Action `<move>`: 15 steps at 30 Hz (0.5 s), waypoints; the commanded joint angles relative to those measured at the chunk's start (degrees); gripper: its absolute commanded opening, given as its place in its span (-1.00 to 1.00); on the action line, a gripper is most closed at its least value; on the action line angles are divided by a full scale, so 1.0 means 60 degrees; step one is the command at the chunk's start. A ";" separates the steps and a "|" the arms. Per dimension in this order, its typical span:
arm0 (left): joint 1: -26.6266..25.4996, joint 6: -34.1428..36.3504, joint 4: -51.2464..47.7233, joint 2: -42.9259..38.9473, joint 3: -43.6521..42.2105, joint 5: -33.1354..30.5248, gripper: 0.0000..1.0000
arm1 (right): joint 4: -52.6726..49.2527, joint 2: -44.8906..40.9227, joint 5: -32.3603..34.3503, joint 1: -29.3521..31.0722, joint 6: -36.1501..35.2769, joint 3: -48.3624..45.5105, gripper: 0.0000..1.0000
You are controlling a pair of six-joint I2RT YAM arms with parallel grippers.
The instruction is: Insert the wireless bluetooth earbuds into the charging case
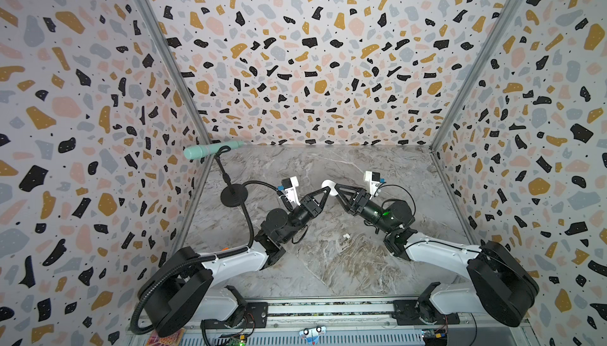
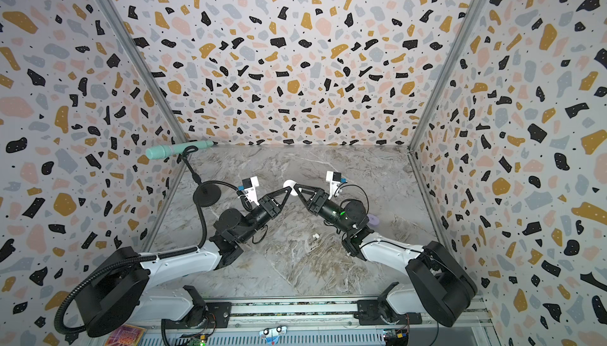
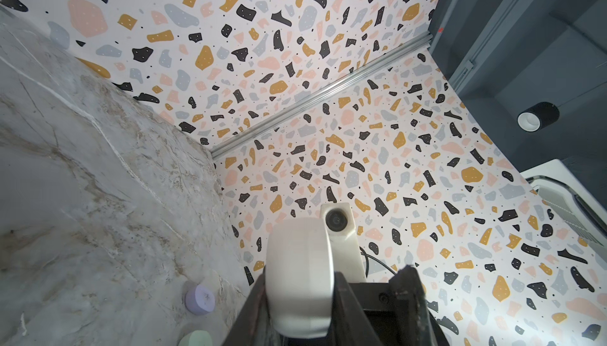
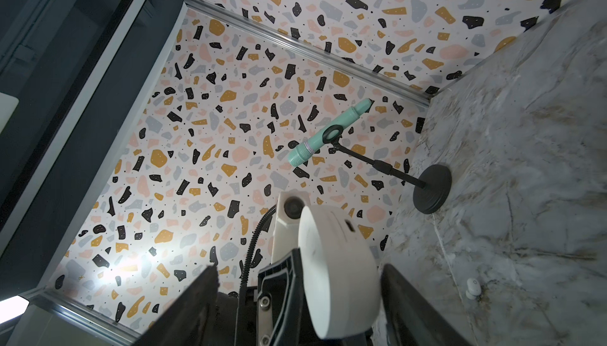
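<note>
A white pebble-shaped charging case (image 1: 328,186) (image 2: 289,184) hangs above the marble table's middle in both top views. My left gripper (image 1: 328,190) (image 3: 299,295) is shut on it, one finger on each flat side of the case (image 3: 299,272). My right gripper (image 1: 335,188) (image 4: 300,270) faces it from the other side and is open. Its two fingers stand wide apart around the case (image 4: 341,272) without pressing it. One white earbud (image 1: 345,236) (image 2: 315,236) (image 4: 473,288) lies on the table nearer the front.
A lavender case (image 2: 373,220) (image 3: 199,299) lies on the table behind the right arm, a mint-green one (image 3: 195,339) beside it. A mint microphone (image 1: 210,149) on a black stand (image 1: 234,195) stands at the back left. Patterned walls enclose three sides.
</note>
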 commanded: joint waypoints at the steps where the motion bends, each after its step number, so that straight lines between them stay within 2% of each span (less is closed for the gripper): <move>1: -0.0045 0.1666 -0.0768 -0.0544 0.0226 -0.0134 -1.00 | -0.3079 -0.0874 0.0358 -0.0042 -0.0329 0.0263 0.68; 2: -0.0052 0.2112 -0.1351 -0.0689 0.0320 -0.0252 -1.00 | -0.3925 -0.1075 0.0452 -0.0103 -0.0352 0.0319 0.72; 8: -0.0046 0.4957 -0.3126 -0.1263 0.0519 -0.0542 -1.00 | -0.5845 -0.1650 0.0132 -0.0437 -0.0665 0.0717 0.87; 12: -0.0074 0.6253 -0.3444 -0.1446 0.0467 -0.0524 -1.00 | -0.6370 -0.1575 -0.0266 -0.0491 -0.0696 0.1173 0.99; 15: -0.0131 0.7064 -0.3622 -0.1519 0.0466 -0.0589 -1.00 | -0.6515 -0.1386 -0.0530 -0.0491 -0.0457 0.1425 0.98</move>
